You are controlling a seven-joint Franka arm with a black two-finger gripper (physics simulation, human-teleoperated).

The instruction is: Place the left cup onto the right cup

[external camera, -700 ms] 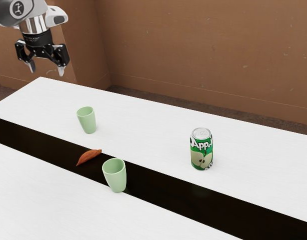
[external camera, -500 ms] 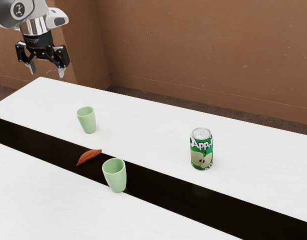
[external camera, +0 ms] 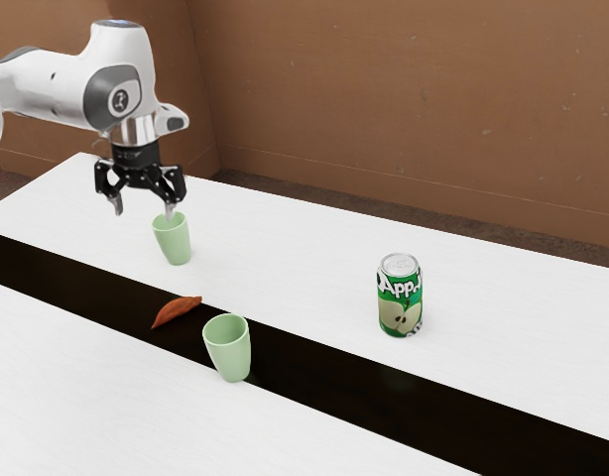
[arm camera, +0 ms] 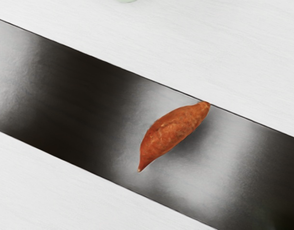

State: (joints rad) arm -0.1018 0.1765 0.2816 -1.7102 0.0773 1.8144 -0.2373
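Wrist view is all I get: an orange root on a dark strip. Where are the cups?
Observer: A far cup stands on the white tabletop, just under the claw.
Visitor: Only one?
Observer: A near cup stands on the black strip, beside the sweet potato but apart from it.
Visitor: Is the claw holding anything?
Observer: No, it is open and empty.

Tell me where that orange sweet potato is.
The sweet potato lies on the black stripe at the exterior view's left, between the back cup and the front cup.
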